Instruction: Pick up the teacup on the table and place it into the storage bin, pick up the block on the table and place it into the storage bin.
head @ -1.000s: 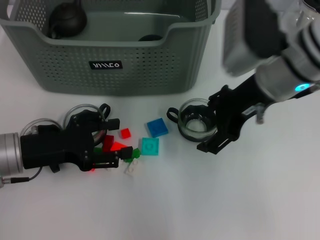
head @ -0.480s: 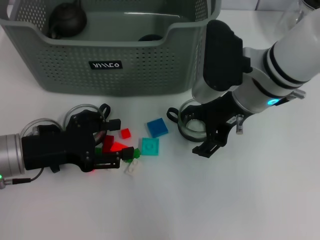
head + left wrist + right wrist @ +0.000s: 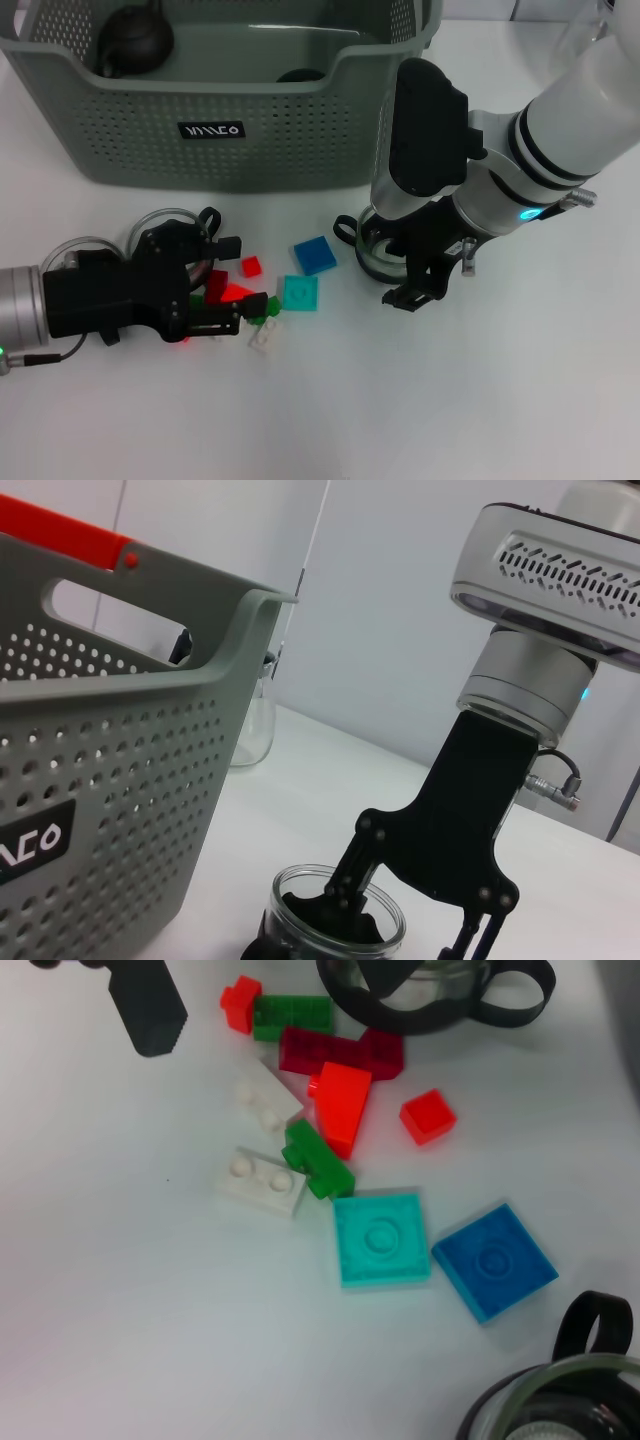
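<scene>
One gripper moved: right gripper (image 3: 398,262) lower over teacup (image 3: 378,245), apparently straddling rim, unclamped; left gripper (image 3: 222,282) unchanged, apart.

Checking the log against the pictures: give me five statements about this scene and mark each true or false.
1. The right tool is at the glass teacup, one finger inside it. True.
2. That teacup sits inside the storage bin. False: it stands on the table in front of the bin.
3. The blue block lies beside the cyan block. True.
4. The left tool holds the blue block. False: it is over the red and green blocks, apart from it.
5. The bin is empty. False: a dark teapot is inside.
</scene>
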Controlling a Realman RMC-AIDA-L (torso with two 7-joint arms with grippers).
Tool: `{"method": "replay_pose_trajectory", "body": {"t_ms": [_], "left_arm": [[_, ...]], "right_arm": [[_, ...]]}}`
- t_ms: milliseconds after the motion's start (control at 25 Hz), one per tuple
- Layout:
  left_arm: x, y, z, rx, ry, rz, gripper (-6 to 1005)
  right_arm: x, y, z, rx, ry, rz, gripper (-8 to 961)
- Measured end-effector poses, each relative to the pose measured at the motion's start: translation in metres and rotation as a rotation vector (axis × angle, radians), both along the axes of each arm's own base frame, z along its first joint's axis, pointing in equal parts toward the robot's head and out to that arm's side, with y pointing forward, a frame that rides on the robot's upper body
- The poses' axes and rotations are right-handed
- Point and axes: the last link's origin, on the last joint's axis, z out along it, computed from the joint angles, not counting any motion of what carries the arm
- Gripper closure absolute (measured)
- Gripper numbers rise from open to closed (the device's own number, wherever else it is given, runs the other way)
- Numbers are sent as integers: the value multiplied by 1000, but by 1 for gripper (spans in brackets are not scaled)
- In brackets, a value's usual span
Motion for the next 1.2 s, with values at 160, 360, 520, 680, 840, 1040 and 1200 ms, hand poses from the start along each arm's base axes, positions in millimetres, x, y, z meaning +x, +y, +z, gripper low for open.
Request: {"method": "replay_pose_trajectory", "body": {"t_ms": [160, 360, 520, 680, 840, 1040, 1200], "left_arm": [[0, 0, 1, 4, -2, 2, 181], [0, -1, 0, 7, -7, 6, 182], [-2, -3, 0, 7, -6, 11, 183], [-4, -5, 0, 17, -1, 4, 184], [-5, -6, -1, 16, 2, 3, 184], [-6, -9, -1, 12, 1, 3, 186], [-10, -13, 0, 14, 6, 14, 187]], "right_arm": [[1, -4, -2, -16, -19, 9, 190], [0, -5, -1, -19, -18, 6, 436], [-5, -7, 6, -24, -5, -5, 618], [-8, -9, 12, -35, -3, -31, 784], [-9, -12, 16, -44, 1, -43, 896], [-26, -21, 39, -104, 81, -84, 897], [-55, -23, 86, -114, 236, -84, 897]]}}
